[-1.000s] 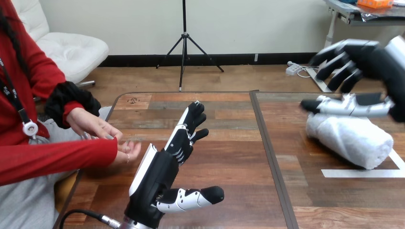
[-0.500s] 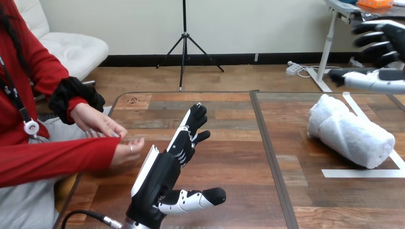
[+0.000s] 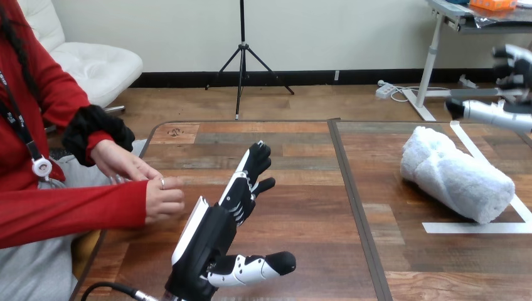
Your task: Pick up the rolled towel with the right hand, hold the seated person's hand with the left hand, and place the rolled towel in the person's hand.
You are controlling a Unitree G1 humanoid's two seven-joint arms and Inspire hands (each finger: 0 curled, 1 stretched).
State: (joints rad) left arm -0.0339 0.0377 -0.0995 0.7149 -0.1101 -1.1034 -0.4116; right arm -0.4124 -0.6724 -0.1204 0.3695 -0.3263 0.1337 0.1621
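A white rolled towel lies on the wooden table at the right, slanting from upper left to lower right. My right hand hovers above and beyond the towel's far end at the view's right edge, open with fingers spread, clear of the towel. My left hand stands over the table's left part, open, fingers straight and pointing away, thumb out to the right. The person's two hands are together at the table's left edge, just left of my left hand and apart from it.
White tape lines mark the table beside and under the towel. A dark seam runs down the table's middle. The person's red-sleeved forearm lies along the table's left edge.
My right hand has sunk a little and drawn back to the right, away from the towel. The person's lower hand has turned and closed into a loose fist. My left hand has barely moved.
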